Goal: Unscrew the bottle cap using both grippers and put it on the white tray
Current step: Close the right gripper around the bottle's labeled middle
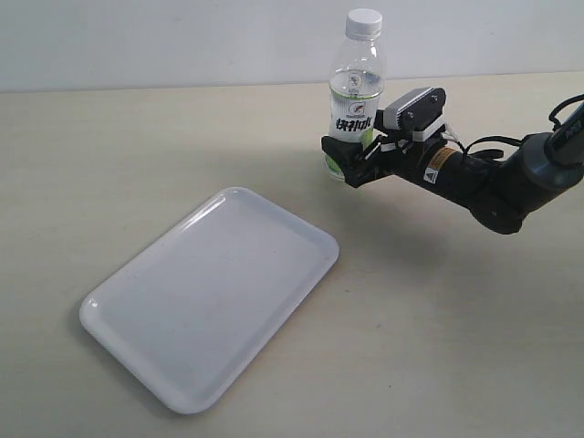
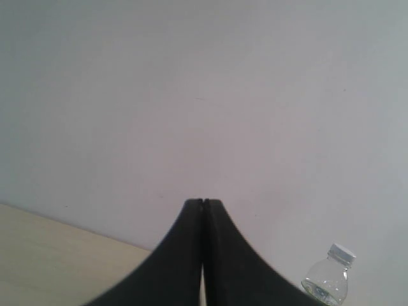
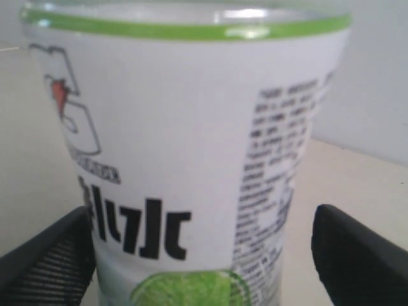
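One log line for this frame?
right gripper open around clear plastic labelled bottle | white ridged cap on | left gripper shut

Glossy white plastic tray [image 1: 210,301]; clear plastic bottle [image 1: 354,100]; matt table [image 1: 456,347].

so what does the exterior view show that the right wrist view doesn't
Only the exterior view shows the white tray lying apart from the bottle, and the bottle cap on the neck. Only the right wrist view shows the label close up, with its small print and lime picture, and a gap between one finger and the bottle's side. Both show the right hand open around the bottle's lower part.
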You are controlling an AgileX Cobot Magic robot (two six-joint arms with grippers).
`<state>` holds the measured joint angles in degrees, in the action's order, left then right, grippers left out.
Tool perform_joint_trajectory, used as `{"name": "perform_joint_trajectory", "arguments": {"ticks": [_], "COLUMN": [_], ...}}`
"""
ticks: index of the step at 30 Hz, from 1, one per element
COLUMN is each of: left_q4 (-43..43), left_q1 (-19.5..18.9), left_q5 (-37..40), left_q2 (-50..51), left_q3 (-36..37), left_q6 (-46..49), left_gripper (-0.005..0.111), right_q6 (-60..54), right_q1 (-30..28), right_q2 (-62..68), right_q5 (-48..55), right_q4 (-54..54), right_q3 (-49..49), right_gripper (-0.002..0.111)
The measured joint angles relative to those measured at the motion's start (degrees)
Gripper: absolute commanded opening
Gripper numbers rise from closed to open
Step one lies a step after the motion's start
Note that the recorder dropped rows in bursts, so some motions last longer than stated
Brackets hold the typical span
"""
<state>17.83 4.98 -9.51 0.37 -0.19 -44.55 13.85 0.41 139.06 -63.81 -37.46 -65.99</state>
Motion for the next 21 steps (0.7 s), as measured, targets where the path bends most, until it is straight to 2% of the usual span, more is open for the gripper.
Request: {"name": "perform_joint_trajectory", "arguments": {"ticks": [2,9,18,21], "left_q4": [0.0,0.0,0.0,0.1], "left_q1": [0.0,0.0,0.0,0.0], "left_q5": [0.0,0.0,0.0,0.0], "left_q2": [0.0,0.0,0.0,0.0], "left_q3": [0.0,0.0,0.0,0.0], "left_q6": [-0.1,-0.2,-0.2,-0.2], "left_gripper": [0.0,0.0,0.0,0.0], "right_q6": [0.0,0.0,0.0,0.0], "right_q1": [0.0,0.0,0.1,0.1], "right_q2": [0.0,0.0,0.0,0.0], "right_q5": [0.0,0.1,0.1,0.1], "right_q4": [0.0,0.0,-0.5,-0.7], "right_q3": [0.0,0.0,-0.1,-0.1], "right_gripper": [0.076,0.046,0.002,0.0]}}
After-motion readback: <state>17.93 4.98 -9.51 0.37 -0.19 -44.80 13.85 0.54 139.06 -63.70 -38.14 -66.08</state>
